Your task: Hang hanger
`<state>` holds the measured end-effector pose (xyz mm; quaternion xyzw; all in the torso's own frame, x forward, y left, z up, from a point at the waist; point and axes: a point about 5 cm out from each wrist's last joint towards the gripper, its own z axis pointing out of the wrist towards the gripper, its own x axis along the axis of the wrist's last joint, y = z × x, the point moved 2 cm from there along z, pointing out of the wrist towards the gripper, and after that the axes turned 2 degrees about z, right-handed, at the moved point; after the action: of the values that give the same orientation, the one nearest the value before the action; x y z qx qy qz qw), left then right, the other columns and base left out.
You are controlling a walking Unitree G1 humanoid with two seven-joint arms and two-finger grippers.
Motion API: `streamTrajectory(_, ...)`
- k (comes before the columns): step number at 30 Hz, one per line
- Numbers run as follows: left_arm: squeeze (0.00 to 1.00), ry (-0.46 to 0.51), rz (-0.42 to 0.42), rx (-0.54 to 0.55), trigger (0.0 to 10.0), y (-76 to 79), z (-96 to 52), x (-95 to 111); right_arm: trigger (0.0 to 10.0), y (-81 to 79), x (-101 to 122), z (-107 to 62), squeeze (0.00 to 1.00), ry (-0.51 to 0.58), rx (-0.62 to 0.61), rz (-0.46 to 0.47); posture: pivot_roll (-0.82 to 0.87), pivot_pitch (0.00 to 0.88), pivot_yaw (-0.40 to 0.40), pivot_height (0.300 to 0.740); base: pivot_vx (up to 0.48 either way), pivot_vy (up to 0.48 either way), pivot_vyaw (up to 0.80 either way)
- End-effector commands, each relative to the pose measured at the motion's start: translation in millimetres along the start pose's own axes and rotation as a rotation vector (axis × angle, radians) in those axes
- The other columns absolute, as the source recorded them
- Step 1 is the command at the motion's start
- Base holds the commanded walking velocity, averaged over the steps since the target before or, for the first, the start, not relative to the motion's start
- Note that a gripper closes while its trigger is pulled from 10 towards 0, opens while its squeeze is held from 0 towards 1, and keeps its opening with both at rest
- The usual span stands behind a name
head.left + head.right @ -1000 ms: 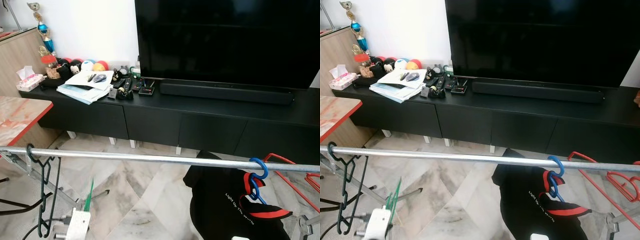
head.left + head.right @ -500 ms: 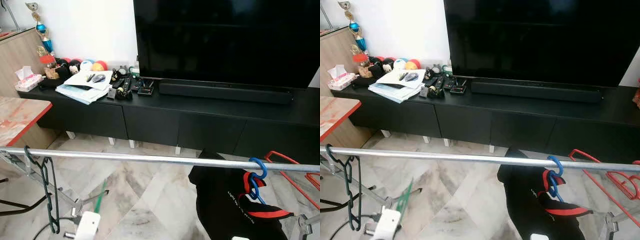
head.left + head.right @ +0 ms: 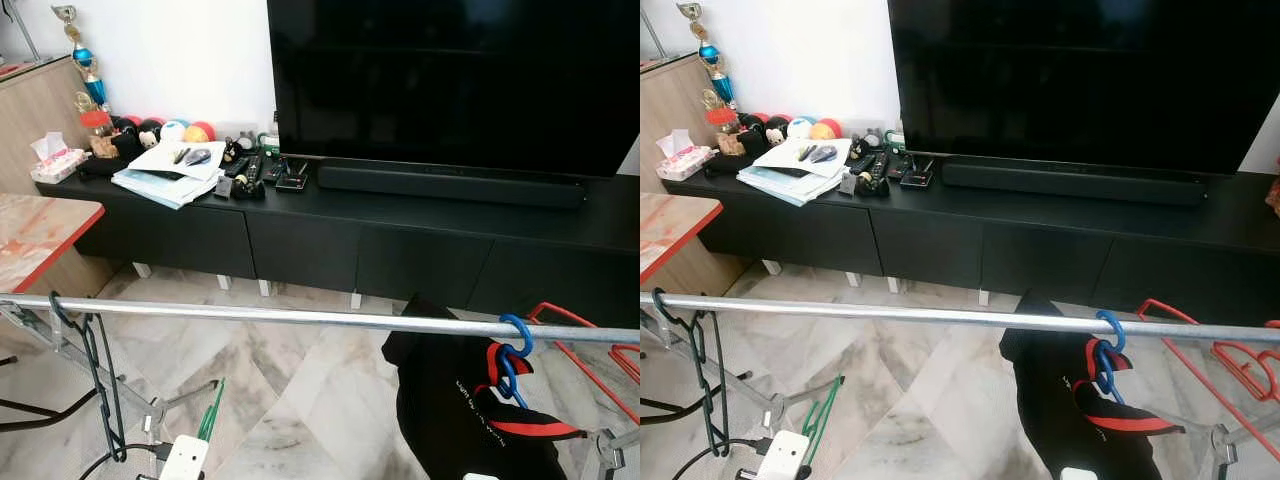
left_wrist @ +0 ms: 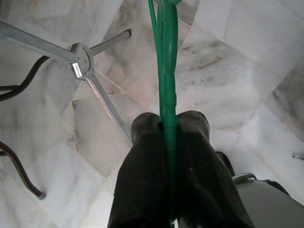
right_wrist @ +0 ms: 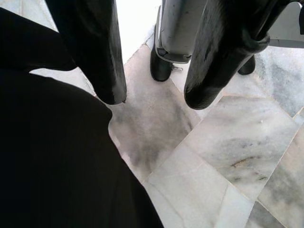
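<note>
A silver rail (image 3: 300,317) runs across in front of me. My left gripper (image 4: 169,130) is shut on a green hanger (image 4: 167,71), held low under the rail's left part above the marble floor; the hanger (image 3: 211,425) rises from the white wrist block (image 3: 185,460). A dark hanger (image 3: 95,380) hangs on the rail's left end. At the right, a blue hanger (image 3: 515,345) carries a black shirt (image 3: 460,410). My right gripper (image 5: 156,97) is open above the floor, beside the black shirt (image 5: 52,156).
Red hangers (image 3: 585,345) lie at the far right below the rail. The rack's legs (image 4: 90,71) spread on the floor at the left, and a cable runs to the white wrist block. Behind stand a black TV console (image 3: 400,250) and a red-edged table (image 3: 40,235).
My left gripper has sunk and shifted right with the green hanger, which now shows lower. The dark hanger and the black shirt have swung on the rail. The camera shifted slightly.
</note>
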<state>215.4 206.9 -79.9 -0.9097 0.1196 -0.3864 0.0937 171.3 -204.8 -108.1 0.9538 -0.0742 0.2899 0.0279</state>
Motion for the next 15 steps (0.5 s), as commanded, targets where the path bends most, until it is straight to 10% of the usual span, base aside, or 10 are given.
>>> streamTrajectory(1,0.00,-0.024,0.004,-0.017,10.0,0.5,-0.5,-4,10.0,-2.1,-5,-0.5,0.00,-0.015,0.006,-0.003,-0.02,0.012,0.031,0.740,0.000,0.000,0.00)
streamTrajectory(15,0.00,-0.088,0.010,-0.090,10.0,13.2,-4.8,-20,10.0,-1.6,-5,-0.6,0.00,-0.016,0.006,-0.005,-0.02,0.012,0.031,0.740,0.000,0.000,0.00)
